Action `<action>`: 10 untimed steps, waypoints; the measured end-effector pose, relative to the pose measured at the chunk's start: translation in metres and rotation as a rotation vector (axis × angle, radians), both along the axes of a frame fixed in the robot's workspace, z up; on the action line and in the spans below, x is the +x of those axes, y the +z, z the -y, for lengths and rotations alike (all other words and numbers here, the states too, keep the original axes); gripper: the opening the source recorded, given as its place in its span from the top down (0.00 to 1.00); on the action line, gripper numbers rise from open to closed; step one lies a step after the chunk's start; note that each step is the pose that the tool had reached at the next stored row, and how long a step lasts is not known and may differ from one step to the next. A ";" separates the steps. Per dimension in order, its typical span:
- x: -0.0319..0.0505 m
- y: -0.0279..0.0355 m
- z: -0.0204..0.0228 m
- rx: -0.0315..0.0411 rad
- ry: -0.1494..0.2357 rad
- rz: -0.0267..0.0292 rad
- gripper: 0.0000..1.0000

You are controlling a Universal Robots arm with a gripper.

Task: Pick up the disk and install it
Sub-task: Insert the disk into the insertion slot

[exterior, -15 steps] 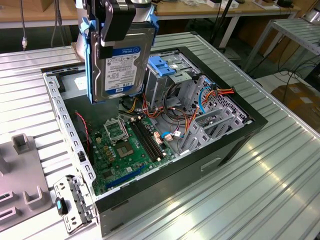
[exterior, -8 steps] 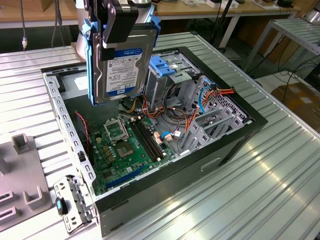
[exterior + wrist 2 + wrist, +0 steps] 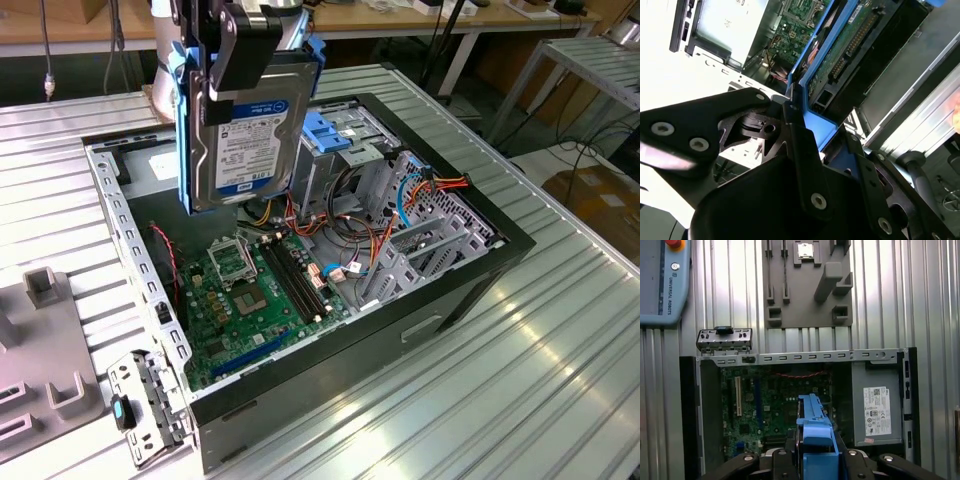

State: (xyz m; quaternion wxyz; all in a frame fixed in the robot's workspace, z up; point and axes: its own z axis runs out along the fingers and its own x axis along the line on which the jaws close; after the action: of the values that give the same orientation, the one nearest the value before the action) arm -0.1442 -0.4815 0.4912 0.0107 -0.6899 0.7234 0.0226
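Note:
The disk (image 3: 245, 140), a dark hard drive with a white-and-blue label and a blue carrier frame, hangs on edge above the open computer case (image 3: 500, 262). It is over the back part of the motherboard (image 3: 250, 290), close beside the grey drive cage (image 3: 350, 165). My black gripper (image 3: 243, 72) is shut on the disk's upper end. In the second wrist view the disk's green circuit side (image 3: 850, 45) and blue frame run out from between the gripper (image 3: 812, 150) fingers. In the first wrist view the blue frame (image 3: 812, 422) stands out from the gripper (image 3: 815, 462) over the case interior.
A blue latch piece (image 3: 325, 130) sits on top of the drive cage, with orange and blue cables (image 3: 420, 190) beside it. A grey fixture plate (image 3: 40, 350) and a loose metal bracket (image 3: 150, 400) lie outside the case on the ribbed table. A teach pendant (image 3: 662, 280) lies further off.

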 end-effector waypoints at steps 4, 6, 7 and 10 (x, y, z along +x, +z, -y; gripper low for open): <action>0.0012 0.0000 0.0027 -0.0007 0.000 0.0000 0.63; 0.0016 0.0000 0.0063 -0.0008 0.000 0.0000 0.63; 0.0018 0.0000 0.0099 -0.0009 0.000 -0.0001 0.63; 0.0020 0.0000 0.0137 -0.0009 0.000 0.0000 0.63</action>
State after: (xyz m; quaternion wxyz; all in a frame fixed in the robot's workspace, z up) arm -0.1422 -0.4952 0.4912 0.0104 -0.6899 0.7234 0.0223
